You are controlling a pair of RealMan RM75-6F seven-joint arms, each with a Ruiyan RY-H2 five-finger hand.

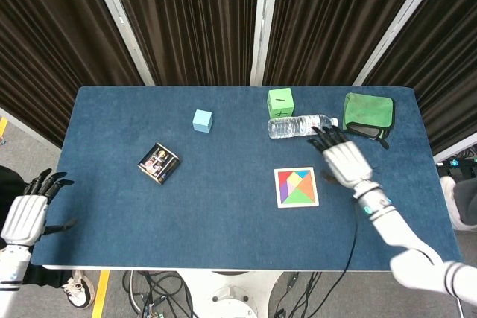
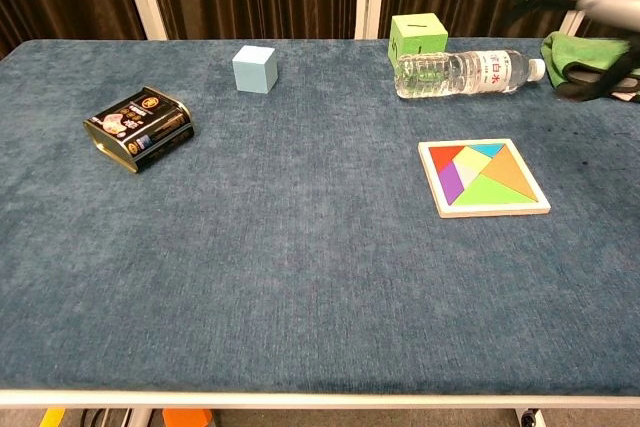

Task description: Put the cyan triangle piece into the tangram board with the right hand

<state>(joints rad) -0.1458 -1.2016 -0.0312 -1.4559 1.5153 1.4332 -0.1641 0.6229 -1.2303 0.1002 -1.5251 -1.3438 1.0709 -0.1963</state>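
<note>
Dark curtains behind, blue felt table (image 1: 223,206) below. Small cyan triangle piece (image 2: 488,150) sits flat in the square wooden tangram board (image 2: 484,178), placement looks done. My right hand (image 1: 346,160) hovers beside it, fingers spread, empty. Clear plastic water bottle (image 1: 299,126) lies just past my fingertips. Left hand (image 1: 25,215) idle, spread, far off.

My right robot hand (image 1: 344,160) is hovering with its fingers spread and nothing in it, just right of the tangram board (image 1: 297,187), fingertips pointing toward the water bottle (image 1: 302,126). The cyan triangle piece (image 1: 306,173) is sitting in the board's upper right corner. My left robot hand (image 1: 26,214) is hanging open off the tabletop's (image 1: 223,236) left edge. A green cube (image 1: 280,102), a green cloth (image 1: 368,114), a light blue cube (image 1: 202,121) and a dark tin (image 1: 159,162) are lying on the blue surface.
</note>
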